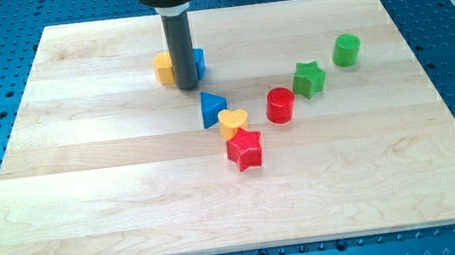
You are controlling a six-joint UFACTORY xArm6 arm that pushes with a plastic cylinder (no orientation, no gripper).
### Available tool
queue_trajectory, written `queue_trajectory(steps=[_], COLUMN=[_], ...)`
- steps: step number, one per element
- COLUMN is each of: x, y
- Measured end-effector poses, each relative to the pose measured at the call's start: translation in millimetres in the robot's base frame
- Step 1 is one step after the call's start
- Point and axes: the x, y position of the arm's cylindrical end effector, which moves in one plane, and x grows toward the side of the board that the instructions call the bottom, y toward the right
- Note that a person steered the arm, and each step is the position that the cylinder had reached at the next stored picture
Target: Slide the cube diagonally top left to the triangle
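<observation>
My tip rests on the board at the view's upper middle. The rod stands in front of two blocks. A yellow block, shape unclear, shows at the rod's left. A blue block, likely the cube, shows as a sliver at its right, mostly hidden. The tip lies just below and between them; touching cannot be told. A blue triangle lies below and to the right of the tip, with a clear gap.
A yellow heart sits against the triangle's lower right, with a red star below it. A red cylinder, a green star and a green cylinder run toward the view's upper right. The wooden board ends on a blue perforated table.
</observation>
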Motion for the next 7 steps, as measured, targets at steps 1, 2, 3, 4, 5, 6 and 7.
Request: queue_trajectory(steps=[1,2,3,4,5,6,7], x=[-0.2,-0.2,13.2,-3.7,-75.2,-86.3,-73.7], y=[0.0,0.0,17.5,89.3,109.7,48.3,19.4])
